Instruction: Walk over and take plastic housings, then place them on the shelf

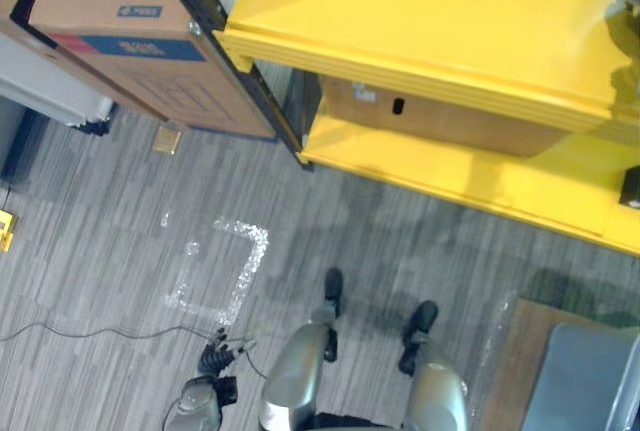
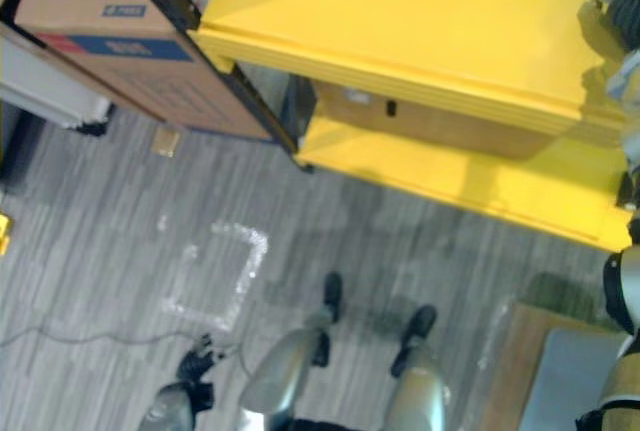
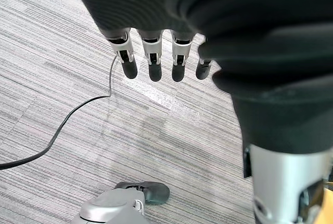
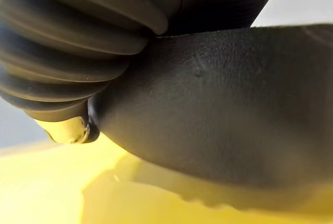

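Setting the dark plastic housing down well means lowering it level onto the top of the yellow shelf, which lies just beneath it. It sits tight against the right hand; how far that hand is closed I cannot tell. The left hand hangs open and empty above the floor.

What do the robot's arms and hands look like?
The left hand has a row of silver fingers with rounded dark tips under a dark ribbed cover. The left arm is smooth and silver-grey. The right hand has the same dark ribbed cover, in thick rolled folds.
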Motion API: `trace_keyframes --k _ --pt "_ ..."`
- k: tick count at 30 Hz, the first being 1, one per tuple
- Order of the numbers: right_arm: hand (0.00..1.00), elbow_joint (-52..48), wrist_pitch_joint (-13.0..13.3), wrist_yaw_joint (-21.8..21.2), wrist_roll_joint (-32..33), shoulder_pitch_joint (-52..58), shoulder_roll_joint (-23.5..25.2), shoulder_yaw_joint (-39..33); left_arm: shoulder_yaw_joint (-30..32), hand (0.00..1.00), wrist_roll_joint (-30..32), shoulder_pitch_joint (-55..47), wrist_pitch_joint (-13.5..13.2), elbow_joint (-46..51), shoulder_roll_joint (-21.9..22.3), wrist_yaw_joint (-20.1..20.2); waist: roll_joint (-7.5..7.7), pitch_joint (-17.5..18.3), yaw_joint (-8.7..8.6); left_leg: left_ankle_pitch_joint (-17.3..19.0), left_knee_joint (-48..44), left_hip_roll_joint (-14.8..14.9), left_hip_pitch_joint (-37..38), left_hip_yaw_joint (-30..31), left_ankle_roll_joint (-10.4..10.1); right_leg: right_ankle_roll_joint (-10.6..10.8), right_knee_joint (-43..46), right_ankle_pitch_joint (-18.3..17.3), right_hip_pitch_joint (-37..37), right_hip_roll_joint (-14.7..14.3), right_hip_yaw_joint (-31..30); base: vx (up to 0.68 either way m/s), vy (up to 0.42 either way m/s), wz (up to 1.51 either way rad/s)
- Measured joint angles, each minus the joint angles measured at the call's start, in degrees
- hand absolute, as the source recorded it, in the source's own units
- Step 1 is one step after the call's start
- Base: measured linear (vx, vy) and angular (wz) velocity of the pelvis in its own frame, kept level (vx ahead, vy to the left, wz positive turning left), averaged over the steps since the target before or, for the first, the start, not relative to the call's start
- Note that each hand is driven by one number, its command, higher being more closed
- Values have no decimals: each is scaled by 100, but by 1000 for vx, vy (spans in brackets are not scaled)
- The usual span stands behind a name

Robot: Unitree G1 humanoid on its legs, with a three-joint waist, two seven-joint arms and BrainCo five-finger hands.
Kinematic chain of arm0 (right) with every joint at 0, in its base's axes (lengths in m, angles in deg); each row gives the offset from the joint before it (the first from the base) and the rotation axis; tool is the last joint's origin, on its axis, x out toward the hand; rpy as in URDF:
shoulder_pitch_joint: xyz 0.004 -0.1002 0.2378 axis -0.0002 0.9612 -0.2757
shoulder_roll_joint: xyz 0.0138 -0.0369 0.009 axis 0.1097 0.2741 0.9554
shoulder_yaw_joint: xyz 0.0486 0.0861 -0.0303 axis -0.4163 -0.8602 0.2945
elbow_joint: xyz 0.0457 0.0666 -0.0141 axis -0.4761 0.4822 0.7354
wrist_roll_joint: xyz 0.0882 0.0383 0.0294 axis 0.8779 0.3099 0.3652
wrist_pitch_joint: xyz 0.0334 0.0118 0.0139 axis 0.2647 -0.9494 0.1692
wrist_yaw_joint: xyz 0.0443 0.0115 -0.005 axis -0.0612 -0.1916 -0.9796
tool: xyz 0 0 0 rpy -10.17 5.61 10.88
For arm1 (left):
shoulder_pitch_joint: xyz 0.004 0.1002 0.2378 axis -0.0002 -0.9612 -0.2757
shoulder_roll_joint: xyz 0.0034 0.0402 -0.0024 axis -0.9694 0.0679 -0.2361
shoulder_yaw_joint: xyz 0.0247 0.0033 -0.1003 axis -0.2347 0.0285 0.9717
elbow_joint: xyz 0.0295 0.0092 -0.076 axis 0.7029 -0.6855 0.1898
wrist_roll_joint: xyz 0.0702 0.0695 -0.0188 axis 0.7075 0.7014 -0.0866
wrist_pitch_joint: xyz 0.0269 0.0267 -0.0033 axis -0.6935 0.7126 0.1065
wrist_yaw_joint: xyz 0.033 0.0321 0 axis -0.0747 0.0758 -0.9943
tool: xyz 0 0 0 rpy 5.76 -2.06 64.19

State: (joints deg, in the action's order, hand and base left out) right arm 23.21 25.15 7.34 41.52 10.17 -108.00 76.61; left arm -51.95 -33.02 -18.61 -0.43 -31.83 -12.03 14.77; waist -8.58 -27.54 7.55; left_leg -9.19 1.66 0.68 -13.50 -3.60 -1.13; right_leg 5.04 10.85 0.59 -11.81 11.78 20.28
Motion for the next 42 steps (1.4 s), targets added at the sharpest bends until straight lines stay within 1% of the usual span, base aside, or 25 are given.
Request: trace_keyframes --k 2,3,4,5,7,8,10,11,13,16,17,18,20,22,23,25,27,31,35,37,40,41,42 --pt "100 1 115 -67 -60 0 -1 0 7 0 0 -7 2 -1 0 3 3 -2 1 7 2 18 71 1 -9 -7 159 -120 -2 -1 0 25 -84 -2" --pt "100 4 168 -102 -129 0 -1 1 12 0 0 -7 3 -2 -1 4 5 -3 1 9 2 29 80 0 -12 -44 174 -154 -2 0 0 9 -70 -4" --pt "100 4 267 -111 -256 0 -1 24 16 0 1 -7 4 1 -2 4 19 -13 4 14 2 51 87 -3 -20 -56 186 -186 -2 -7 1 2 -50 -4" --pt "100 4 318 -111 -286 0 -1 37 15 0 2 -7 6 -1 -2 5 25 -16 6 11 3 62 87 -2 -27 -59 188 -189 -2 -19 2 -1 -67 -3" --pt "100 0 542 -110 -550 0 -21 63 24 0 2 -8 6 1 -4 42 50 -32 7 8 17 100 88 5 -43 -69 185 -197 -4 -69 2 1 -71 -1" --pt "100 -7 605 -107 -640 0 -48 109 25 0 3 -8 6 3 -4 55 56 -36 11 5 20 108 88 7 -47 -71 185 -198 -4 -77 3 12 -63 0" --pt "100 -35 933 -106 -972 0 -129 272 69 0 8 -19 7 16 -18 87 129 -82 23 0 25 137 92 3 -60 -71 181 -197 -4 -95 4 25 -52 -2" --pt "100 -39 1003 -106 -1060 0 -140 313 73 0 10 -19 7 20 -30 90 154 -98 24 -2 26 145 94 3 -65 -68 183 -195 -4 -101 5 34 -53 -2" --pt "100 -62 1291 -107 -1321 0 -213 435 73 0 15 -20 22 93 -78 103 242 -152 31 -10 30 168 97 2 -77 -56 184 -185 -3 -119 16 44 -60 -1" --pt "100 -234 1531 -106 -1571 0 -291 560 74 0 15 -18 22 174 -153 120 275 -172 59 -8 32 180 99 5 -81 -58 185 -179 0 -140 19 50 -49 0" --pt "100 -307 1674 -102 -1706 0 -311 610 79 0 16 -18 20 179 -200 121 289 -180 64 -7 34 188 99 7 -81 -58 185 -179 1 -146 19 52 -45 0" --pt "100 -328 1732 -96 -1818 0 -315 645 87 0 20 -18 18 181 -227 121 303 -188 69 -7 36 194 103 8 -81 -58 185 -179 4 -152 19 47 -47 -1" --pt "100 -413 1950 -65 -2147 2 -327 800 239 0 26 -18 15 183 -240 120 378 -233 102 -11 74 225 132 8 -87 -65 172 -183 23 -187 21 46 -51 -1" --pt "100 -443 2061 -34 -2303 2 -329 828 261 0 30 -18 16 183 -240 120 411 -252 103 -12 75 231 135 9 -88 -68 163 -185 40 -197 33 30 -32 4" --pt "100 -465 2172 50 -2486 4 -336 852 261 0 30 -18 17 182 -240 122 442 -267 103 -11 74 235 139 20 -89 -70 144 -186 69 -204 59 24 -27 7" --pt "100 -500 2290 89 -2624 36 -348 896 273 0 32 -18 16 179 -248 122 499 -258 108 -10 76 236 137 36 -91 -72 127 -188 86 -208 87 26 -28 6" --pt "100 -567 2318 141 -2745 106 -349 916 277 0 47 -18 16 176 -280 122 571 -259 126 -3 76 240 133 45 -101 -74 116 -190 95 -236 99 25 -34 3" --pt "100 -718 2455 177 -3085 316 -348 942 289 0 67 -18 12 170 -488 120 728 -245 140 1 82 250 123 54 -107 -75 89 -190 103 -264 108 29 -31 1" --pt "100 -721 2461 222 -3193 335 -378 942 291 0 67 -17 6 168 -514 120 739 -244 141 2 82 249 125 55 -107 -75 88 -189 108 -265 110 8 -6 0" --pt "100 -722 2555 273 -3289 375 -477 941 292 0 67 -17 6 160 -514 119 745 -241 154 2 83 258 125 56 -107 -78 88 -191 108 -273 112 0 0 0" --pt "100 -758 2561 278 -3290 525 -529 930 292 0 69 -18 6 141 -533 119 802 -210 155 2 87 270 127 57 -107 -85 84 -196 112 -285 113 11 -10 0" --pt "0 -807 2566 273 -3262 620 -601 930 292 0 70 -18 5 143 -566 121 833 -194 158 1 89 272 128 60 -108 -86 83 -197 114 -285 118 0 0 0" --pt "0 -810 2565 272 -3258 633 -610 929 292 0 70 -18 5 142 -572 121 840 -190 157 1 89 271 128 59 -108 -86 82 -197 114 -285 117 35 -26 0"
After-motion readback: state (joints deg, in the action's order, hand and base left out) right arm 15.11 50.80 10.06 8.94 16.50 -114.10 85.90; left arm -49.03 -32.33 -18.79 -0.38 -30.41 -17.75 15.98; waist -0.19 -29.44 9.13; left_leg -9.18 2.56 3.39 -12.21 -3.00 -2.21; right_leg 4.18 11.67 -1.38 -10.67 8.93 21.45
